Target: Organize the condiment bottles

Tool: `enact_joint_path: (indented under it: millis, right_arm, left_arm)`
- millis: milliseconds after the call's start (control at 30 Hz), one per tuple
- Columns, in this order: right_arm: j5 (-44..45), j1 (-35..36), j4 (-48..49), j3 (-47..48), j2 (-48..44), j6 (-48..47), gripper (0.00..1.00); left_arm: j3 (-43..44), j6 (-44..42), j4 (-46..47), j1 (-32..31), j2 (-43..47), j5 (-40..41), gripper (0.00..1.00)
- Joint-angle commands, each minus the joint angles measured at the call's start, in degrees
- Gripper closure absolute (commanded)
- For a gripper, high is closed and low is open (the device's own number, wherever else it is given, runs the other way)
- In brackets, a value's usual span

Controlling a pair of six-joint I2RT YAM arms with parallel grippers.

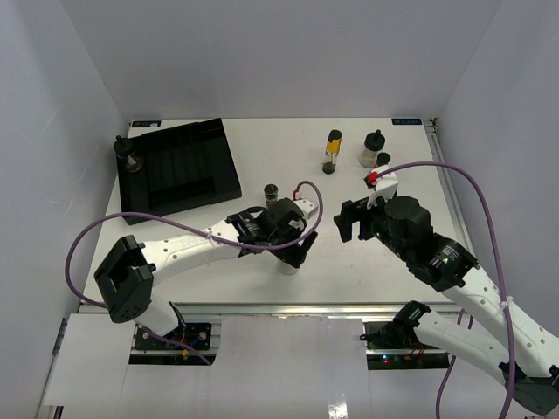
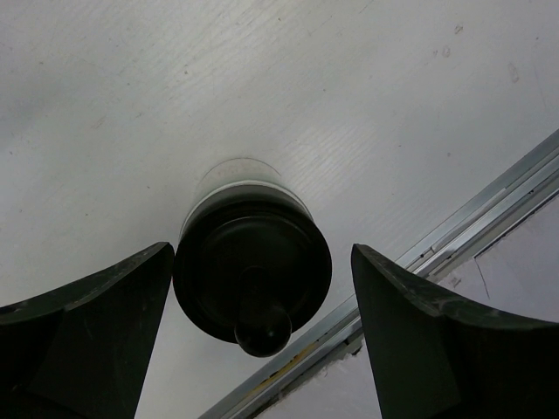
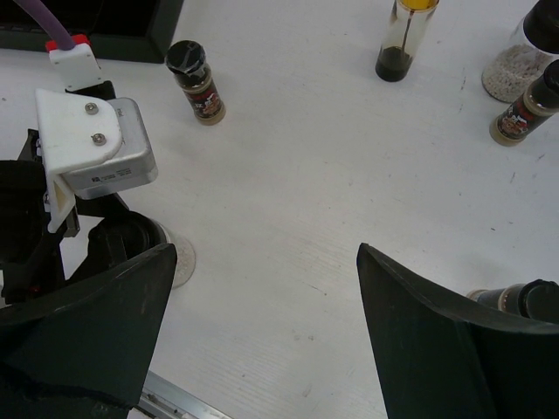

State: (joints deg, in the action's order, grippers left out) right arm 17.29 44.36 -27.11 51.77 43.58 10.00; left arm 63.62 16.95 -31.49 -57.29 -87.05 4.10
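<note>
My left gripper is open and straddles an upright clear jar with a black knobbed cap. The left finger is almost at the cap and the right finger stands well apart. The jar's base shows in the right wrist view. My right gripper is open and empty above bare table. A small brown spice jar stands behind the left gripper. At the back right stand a slim bottle with a yellow band, a pale-filled jar and a small brown jar. Another jar stands in the left end of the tray.
The black ribbed tray lies at the back left. One more jar shows beside my right finger, near the right arm. The table's metal front edge runs close in front of the straddled jar. White walls close in the sides.
</note>
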Motion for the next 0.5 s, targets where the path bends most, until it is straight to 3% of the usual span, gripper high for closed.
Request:
enact_joint_path:
  millis: [0,233,300,467]
  right_arm:
    - [1.1,0.0,1.2,1.2,-0.9,-0.9,0.1]
    - [1.2,0.1,1.4,0.6,-1.2,-0.9,0.1]
    - [1.3,0.0,1.4,0.5,-1.4,-0.9,0.1]
    - [1.3,0.0,1.3,0.7,-1.8,-0.9,0.1]
  left_arm:
    - [-0.5,1.6,0.5,-0.9,-0.7,1.9,0.08]
    - [-1.0,3.4,0.6,-1.4,-2.2,2.1,0.23]
    - [-1.1,4.4,0.5,-1.5,-2.5,2.3,0.51]
    - [0.2,8.1,-2.1,-1.5,-2.6,5.9,0.95]
